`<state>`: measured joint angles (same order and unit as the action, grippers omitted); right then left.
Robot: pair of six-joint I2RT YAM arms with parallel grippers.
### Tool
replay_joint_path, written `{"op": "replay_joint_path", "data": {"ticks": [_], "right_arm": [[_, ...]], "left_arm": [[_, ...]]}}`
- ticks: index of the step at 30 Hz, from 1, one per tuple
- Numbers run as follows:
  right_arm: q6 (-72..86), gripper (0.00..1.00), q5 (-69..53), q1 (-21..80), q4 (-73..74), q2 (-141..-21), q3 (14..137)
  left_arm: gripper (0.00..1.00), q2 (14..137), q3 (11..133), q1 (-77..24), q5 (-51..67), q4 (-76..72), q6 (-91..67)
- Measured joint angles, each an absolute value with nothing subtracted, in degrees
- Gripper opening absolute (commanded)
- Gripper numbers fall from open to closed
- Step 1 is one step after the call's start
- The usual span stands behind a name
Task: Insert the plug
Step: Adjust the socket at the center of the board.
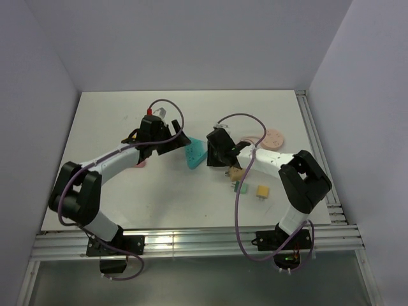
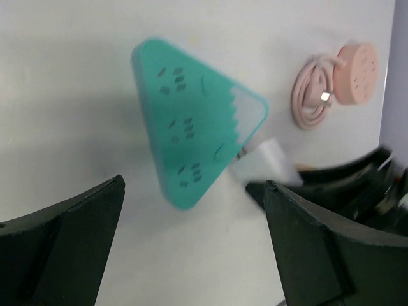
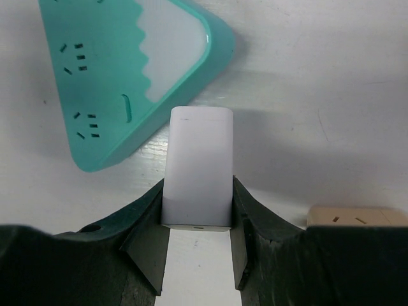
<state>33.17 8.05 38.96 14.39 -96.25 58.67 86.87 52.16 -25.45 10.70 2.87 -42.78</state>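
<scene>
Noted right jaws clamped on white plug (image 3: 197, 166), left jaws wide apart over teal power strip (image 2: 185, 121); judged pickup done, insertion outstanding.

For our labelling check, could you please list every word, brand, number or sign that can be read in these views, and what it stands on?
No readable text in any view.
On the teal triangular power strip: socket slots only, no lettering.
On the white plug adapter: blank face.
On the pink round socket hub: blurred, nothing legible.
On the beige adapter: slots only.
</scene>
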Motion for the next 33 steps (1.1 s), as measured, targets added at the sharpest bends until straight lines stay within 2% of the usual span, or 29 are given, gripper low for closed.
{"op": "replay_joint_path", "data": {"ticks": [4, 11, 22, 33], "right_arm": [[33.1, 0.00, 8.1, 38.9, 13.2, -96.1, 56.9], [33.1, 0.00, 8.1, 38.9, 11.5, -96.0, 56.5], [33.4, 0.00, 8.5, 38.9, 9.4, -95.6, 54.4], [34.7, 0.00, 9.8, 37.4, 9.5, -95.3, 54.0]], "left_arm": [[0.95, 94.7, 59.7, -25.2, 10.7, 1.0, -41.9], [0.93, 104.4, 66.0, -24.8, 11.2, -6.1, -39.7], [0.92, 119.4, 80.2, -24.5, 17.1, -13.1, -38.3], [0.91, 121.6, 81.2, -24.5, 19.7, -12.8, -40.3]]}}
